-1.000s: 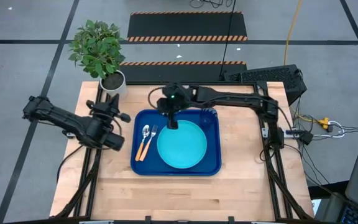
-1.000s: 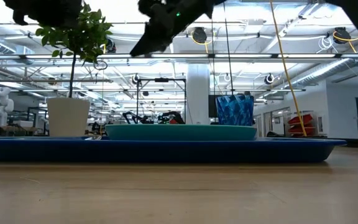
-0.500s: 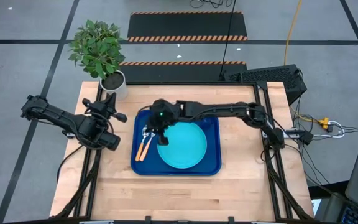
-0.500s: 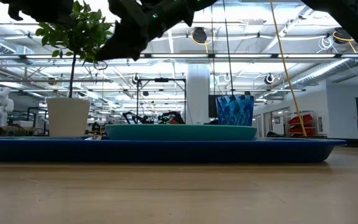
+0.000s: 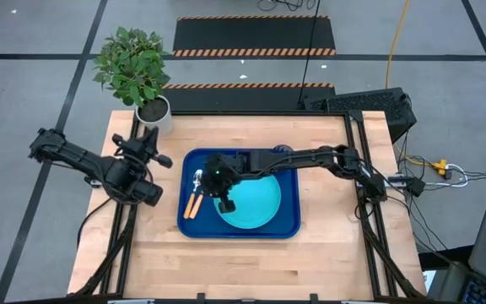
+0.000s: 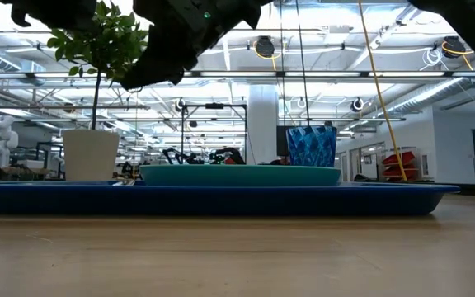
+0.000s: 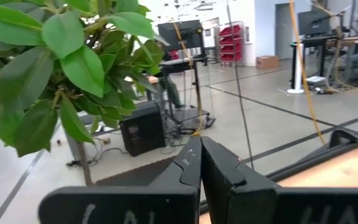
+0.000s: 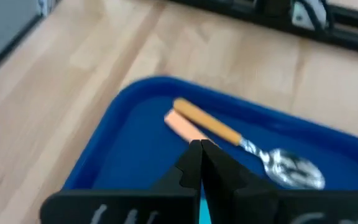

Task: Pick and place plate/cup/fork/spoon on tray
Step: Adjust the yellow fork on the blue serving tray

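left gripper (image 7: 199, 163) pressed together, empty, beside the table's left edge near the plant (image 5: 133, 61) | spoon (image 8: 247, 146) and fork (image 5: 199, 192) lie in the tray (image 5: 287, 226): we judge them light, stiff, slippery, best gripped by the handles | right gripper (image 8: 201, 167) closed, empty, over the plate (image 5: 256, 203), which crowds them

High camera stares straight down on the whole tabletop (image 5: 226, 262), low one sits at its surface looking level across the tray (image 6: 221, 200) into the room, left wrist faces outward past the plant (image 7: 48, 68), right wrist hovers close over that same tray.
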Motion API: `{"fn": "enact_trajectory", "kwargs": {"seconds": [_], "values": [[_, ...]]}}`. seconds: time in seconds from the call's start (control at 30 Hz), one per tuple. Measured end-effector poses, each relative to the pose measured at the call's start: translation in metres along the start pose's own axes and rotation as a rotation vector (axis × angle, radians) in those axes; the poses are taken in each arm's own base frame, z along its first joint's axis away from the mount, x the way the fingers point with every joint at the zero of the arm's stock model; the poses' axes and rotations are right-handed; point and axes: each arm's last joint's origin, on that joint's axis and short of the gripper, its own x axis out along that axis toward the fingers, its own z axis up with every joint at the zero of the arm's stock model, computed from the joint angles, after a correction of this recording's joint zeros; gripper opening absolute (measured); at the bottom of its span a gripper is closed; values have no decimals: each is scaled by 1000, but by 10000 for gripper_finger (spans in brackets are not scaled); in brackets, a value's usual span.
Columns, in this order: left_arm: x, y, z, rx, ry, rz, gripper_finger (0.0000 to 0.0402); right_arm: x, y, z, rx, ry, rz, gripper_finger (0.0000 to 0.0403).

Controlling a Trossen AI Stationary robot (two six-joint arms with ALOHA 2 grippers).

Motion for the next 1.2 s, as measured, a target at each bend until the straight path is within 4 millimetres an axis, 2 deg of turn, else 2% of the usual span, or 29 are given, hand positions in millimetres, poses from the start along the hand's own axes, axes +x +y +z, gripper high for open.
{"fn": "enact_trajectory", "kwargs": {"seconds": [0.17, 0.27, 0.4, 0.53, 0.6, 0.77, 0.87, 0.97, 1.07, 1.2], "values": [[-8, -5, 0, -1, -6, -63, 5, -3, 6, -6, -31, 123, -102, 0], [-12, -14, 1, 52, 61, -103, 4, -14, 7, -7, -43, 193, -179, 0], [-12, -38, 6, 150, 309, -265, 3, -50, 4, -5, -13, 295, -329, 0], [-6, -58, 11, 204, 402, -449, 3, -93, 6, -5, 111, 349, -360, 0], [-3, -62, 7, 255, 459, -493, 3, -113, 11, -9, 170, 360, -369, 0], [3, -69, -23, 562, 576, -517, 3, -154, 38, -38, 271, 355, -373, 0], [2, -78, -39, 680, 643, -624, 3, -175, 57, -63, 330, 289, -377, 0], [0, -91, -45, 650, 648, -768, 3, -194, 73, -86, 392, 159, -382, 0], [-1, -106, -41, 582, 534, -924, 3, -212, 86, -105, 448, 20, -375, 0], [-2, -109, -42, 582, 554, -1058, 2, -234, 105, -128, 496, -71, -340, 0]]}}
